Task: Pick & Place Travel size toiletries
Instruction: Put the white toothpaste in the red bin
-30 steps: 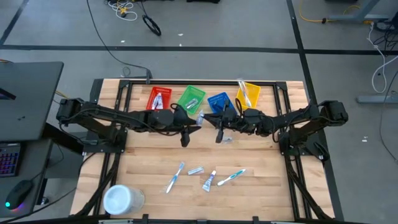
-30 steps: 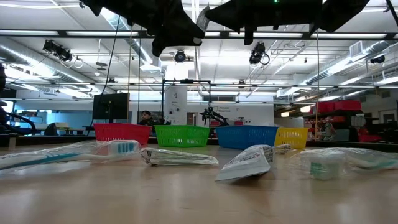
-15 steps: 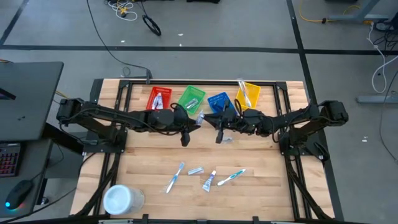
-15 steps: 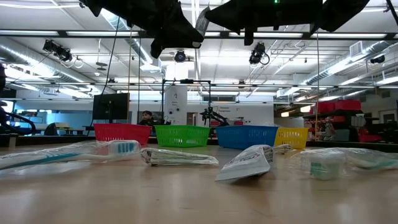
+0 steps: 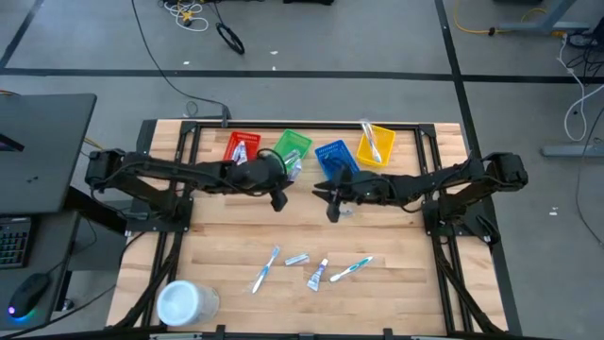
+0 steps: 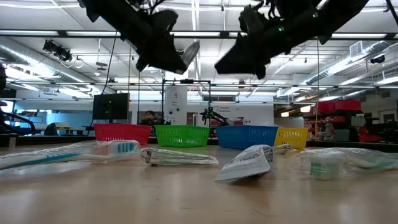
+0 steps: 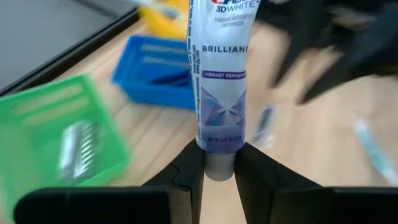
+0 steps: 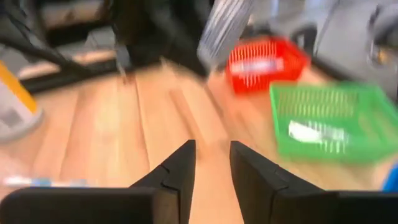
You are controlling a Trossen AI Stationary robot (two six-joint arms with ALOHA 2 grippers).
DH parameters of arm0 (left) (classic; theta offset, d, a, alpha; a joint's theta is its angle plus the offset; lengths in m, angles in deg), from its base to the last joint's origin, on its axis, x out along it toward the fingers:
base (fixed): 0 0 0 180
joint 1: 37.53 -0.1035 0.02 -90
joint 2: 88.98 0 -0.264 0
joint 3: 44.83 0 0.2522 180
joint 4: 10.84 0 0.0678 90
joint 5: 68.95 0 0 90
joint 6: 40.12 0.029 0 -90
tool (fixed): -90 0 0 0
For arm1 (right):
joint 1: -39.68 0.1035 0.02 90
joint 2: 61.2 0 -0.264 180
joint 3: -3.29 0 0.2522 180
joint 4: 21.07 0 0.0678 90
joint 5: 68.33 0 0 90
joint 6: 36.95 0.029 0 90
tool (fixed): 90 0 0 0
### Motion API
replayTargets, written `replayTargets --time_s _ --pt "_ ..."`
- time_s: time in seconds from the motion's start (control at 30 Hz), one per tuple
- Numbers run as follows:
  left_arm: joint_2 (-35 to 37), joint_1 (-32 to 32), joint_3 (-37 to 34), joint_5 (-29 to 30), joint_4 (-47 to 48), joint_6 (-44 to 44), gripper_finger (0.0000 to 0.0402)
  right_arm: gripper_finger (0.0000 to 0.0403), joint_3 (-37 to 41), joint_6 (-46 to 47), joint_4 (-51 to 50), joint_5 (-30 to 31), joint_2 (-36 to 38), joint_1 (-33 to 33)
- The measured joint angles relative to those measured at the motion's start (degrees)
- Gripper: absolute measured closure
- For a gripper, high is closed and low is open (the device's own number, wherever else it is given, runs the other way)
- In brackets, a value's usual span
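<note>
The left gripper [image 7: 219, 163] clamped the cap end of a toothpaste tube [image 7: 222, 74], fingers pressed against both sides of the cap. In the high view this gripper [image 5: 288, 174] hung over the table [image 5: 396, 297] at the near edge of the green basket [image 5: 291, 144], tube pointing toward 1 o'clock.

The right gripper [image 8: 211, 163] stood parted and empty, with bare wood showing between its fingers. In the high view it [image 5: 321, 190] hung just in front of the blue basket [image 5: 331, 154], well apart from the left gripper.

The red basket [image 5: 241, 146], green basket, blue basket and yellow basket [image 5: 376, 144] lined the 12 o'clock edge, each already holding items.

Open board lay between the arms and the 6 o'clock side. There lay a toothbrush [image 5: 265, 269], a small flat wrapped item, a tube [image 5: 318, 274] and a second toothbrush [image 5: 351, 269]. A white tub [image 5: 180, 302] stood at the 7 o'clock corner.
</note>
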Motion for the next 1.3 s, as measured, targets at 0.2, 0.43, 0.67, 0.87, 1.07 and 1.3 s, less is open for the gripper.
replayTargets --time_s 0.2,0.43,0.67,0.87,1.07,1.3 --pt "1.57 -6.60 0.03 2.17 10.74 -0.58 0.0327 0.0290 0.00 4.74 -8.52 -0.04 0.00 0.00" --pt "1.49 -16.89 0.02 3.59 20.92 -4.11 0.0325 0.0290 0.00 4.34 -10.09 -4.96 0.02 0.00" --pt "-1.63 -25.88 0.02 2.30 28.37 -6.01 0.0321 0.0290 0.00 2.04 -10.09 -4.97 0.04 0.00" --pt "-6.41 -29.64 0.02 -2.79 28.62 -5.68 0.0326 0.0290 0.00 1.86 -10.09 -4.97 0.04 0.00" --pt "-11.68 -31.26 0.02 -4.27 29.64 -4.82 0.0318 0.0290 0.00 1.88 -10.09 -5.08 0.04 0.00" --pt "-13.11 -31.64 0.02 -4.52 29.46 -3.65 0.0314 0.0259 0.00 1.71 -9.93 -7.61 0.04 -0.79"
